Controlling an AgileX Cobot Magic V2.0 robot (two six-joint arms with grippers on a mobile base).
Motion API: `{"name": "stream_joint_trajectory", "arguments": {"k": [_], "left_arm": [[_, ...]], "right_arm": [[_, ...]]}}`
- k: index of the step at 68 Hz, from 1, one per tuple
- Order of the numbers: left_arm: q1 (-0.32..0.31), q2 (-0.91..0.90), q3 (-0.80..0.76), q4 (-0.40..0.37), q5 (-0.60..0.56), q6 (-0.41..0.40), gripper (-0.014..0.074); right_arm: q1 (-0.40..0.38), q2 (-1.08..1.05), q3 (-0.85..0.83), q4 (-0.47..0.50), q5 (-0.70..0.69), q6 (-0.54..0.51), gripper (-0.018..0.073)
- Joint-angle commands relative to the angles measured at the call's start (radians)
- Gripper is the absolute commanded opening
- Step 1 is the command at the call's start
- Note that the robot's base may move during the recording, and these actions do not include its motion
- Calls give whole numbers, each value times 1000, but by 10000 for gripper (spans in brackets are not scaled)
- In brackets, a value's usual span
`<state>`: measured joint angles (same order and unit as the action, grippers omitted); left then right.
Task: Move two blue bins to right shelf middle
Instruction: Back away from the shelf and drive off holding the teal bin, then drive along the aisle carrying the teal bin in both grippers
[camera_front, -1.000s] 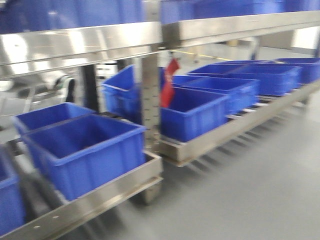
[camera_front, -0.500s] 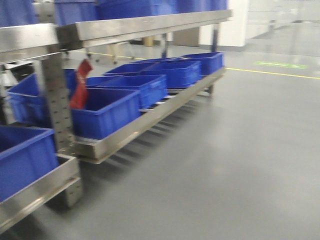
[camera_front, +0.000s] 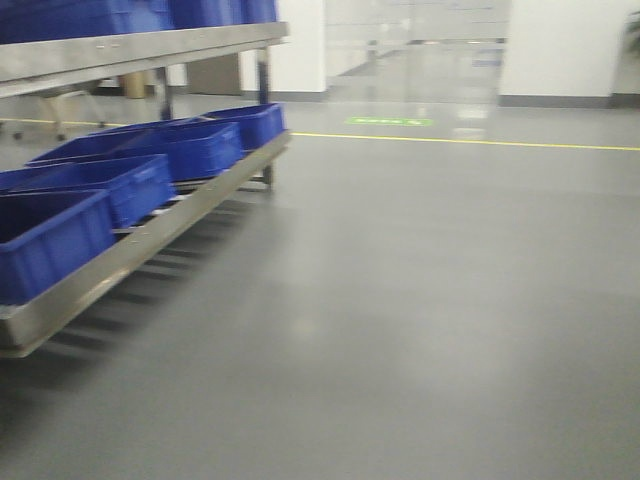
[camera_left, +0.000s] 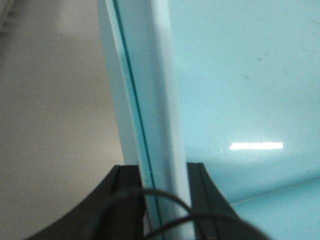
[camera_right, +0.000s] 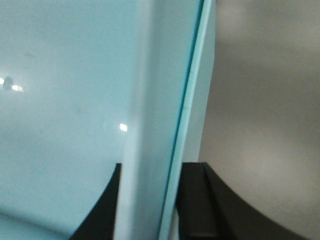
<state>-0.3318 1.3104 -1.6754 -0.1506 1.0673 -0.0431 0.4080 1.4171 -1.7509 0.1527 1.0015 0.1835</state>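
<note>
In the front view, the sight line has swung right over the last second. The steel upright and red tag that filled the picture are gone. The long stainless-steel shelf rack (camera_front: 130, 250) now sits at the left edge, and its low shelf carries a row of blue plastic bins (camera_front: 60, 235) running away to the far end. Most of the picture is bare grey floor (camera_front: 400, 320), with a thin yellow floor line (camera_front: 470, 143) across the far side. Everything is smeared, so I'd judge the base is mid-turn, taking its load toward the right shelf, which is not in view.

In the left wrist view, the left jaws pinch the upright wall of the carried blue plastic bin (camera_left: 150, 100), washed pale here, with one black jaw on each face and floor to its left.

In the right wrist view, the right jaws likewise clamp a wall of the carried blue plastic bin (camera_right: 155, 100), with floor to its right. I can't tell whether the load is one bin or two stacked.
</note>
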Motion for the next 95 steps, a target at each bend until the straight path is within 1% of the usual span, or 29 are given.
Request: {"name": "stream_joint_trajectory", "arguments": {"k": [1,95], "left_arm": [[1,-19,-13,-24,-46,18,-111],[1,-19,-13,-24,-46,18,-111]], "right_arm": [[-5,-20,-18,-10,-98,-8,-154],[-5,-20,-18,-10,-98,-8,-154]]}}
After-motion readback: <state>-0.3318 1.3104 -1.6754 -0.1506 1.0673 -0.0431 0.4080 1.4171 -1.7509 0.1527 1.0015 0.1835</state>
